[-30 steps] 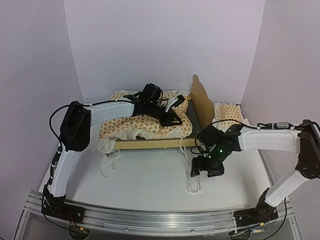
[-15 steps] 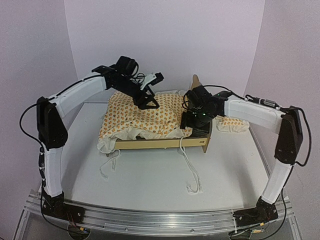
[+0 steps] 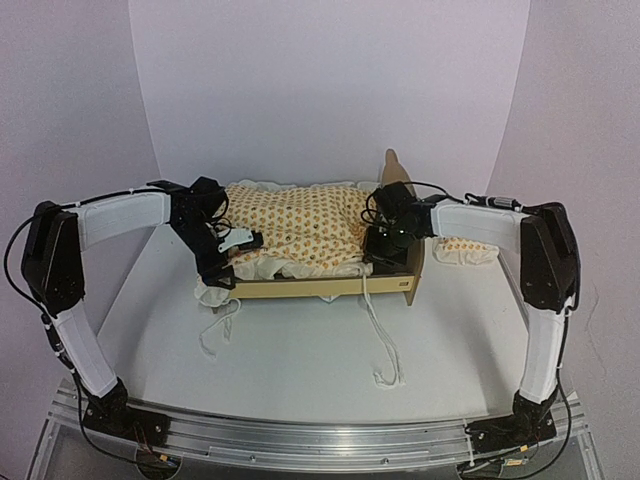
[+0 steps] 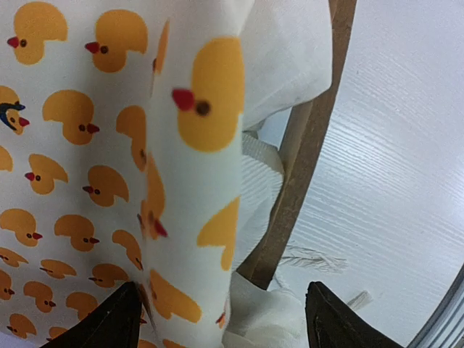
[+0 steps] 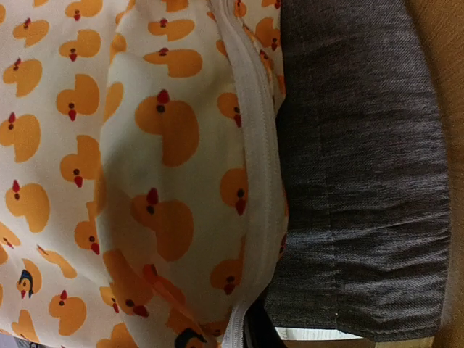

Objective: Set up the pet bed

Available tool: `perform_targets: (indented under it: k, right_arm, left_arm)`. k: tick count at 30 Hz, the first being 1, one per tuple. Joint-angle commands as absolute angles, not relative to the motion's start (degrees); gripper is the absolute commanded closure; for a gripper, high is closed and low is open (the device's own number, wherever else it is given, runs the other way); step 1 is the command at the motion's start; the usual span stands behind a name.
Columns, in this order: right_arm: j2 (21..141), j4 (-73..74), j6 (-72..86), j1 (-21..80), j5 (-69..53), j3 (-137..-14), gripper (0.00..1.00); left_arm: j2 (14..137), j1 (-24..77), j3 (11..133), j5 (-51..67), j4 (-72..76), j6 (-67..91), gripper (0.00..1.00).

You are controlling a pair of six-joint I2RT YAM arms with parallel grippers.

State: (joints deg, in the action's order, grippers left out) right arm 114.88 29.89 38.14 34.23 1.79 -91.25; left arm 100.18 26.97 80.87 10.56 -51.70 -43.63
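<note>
Overall: a light wooden pet bed (image 3: 310, 288) stands on the white surface (image 3: 300, 385), towards the back and between the two arms, with its long side rail facing the arm bases.
Headboard: the headboard (image 3: 413, 272) stands upright at the bed's right end, its rounded top showing behind the right arm.
Mattress cushion: the duck-print mattress cushion (image 3: 300, 222) lies rumpled over the frame, and its white ruffle spills over the left end.
Grey base: in the right wrist view the dark grey base (image 5: 362, 181) lies bare beside the cushion's edge.
Left hand: the left hand (image 4: 223, 319) is low at the foot end beside the near rail. Its fingertips (image 4: 116, 326) stand wide apart, with a raised fold of cushion between them and nothing clamped.
Right hand: the right hand (image 3: 388, 242) is down on the cushion's head end, just beside the headboard. Its fingers are nearly together.
Pillow: a small matching pillow (image 3: 462, 248) lies on the surface right of the headboard, partly behind the right arm.
Tie cords: white tie cords (image 3: 385, 350) trail from the bed across the surface towards the arm bases.
</note>
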Motion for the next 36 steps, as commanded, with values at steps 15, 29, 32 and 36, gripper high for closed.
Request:
perform_targets:
  k: [15, 29, 32, 36]
  right_arm:
    - [98.8, 41.6, 30.6, 34.4, 13.1, -96.8, 1.0]
    - [102.8, 50.1, 28.2, 33.4, 15.4, -95.4, 0.98]
    - [107.4, 50.5, 27.4, 33.4, 12.6, -100.4, 0.74]
    - [106.5, 51.6, 27.1, 34.3, 9.5, -102.5, 0.48]
  left_arm:
    - [99.5, 20.7, 89.0, 10.7, -48.2, -45.0, 1.0]
    - [98.6, 19.8, 84.7, 18.7, -53.7, -50.5, 0.99]
    - [99.2, 19.8, 84.3, 17.2, -50.5, -50.1, 0.69]
    - [98.8, 19.9, 88.9, 22.4, -52.5, -49.9, 0.45]
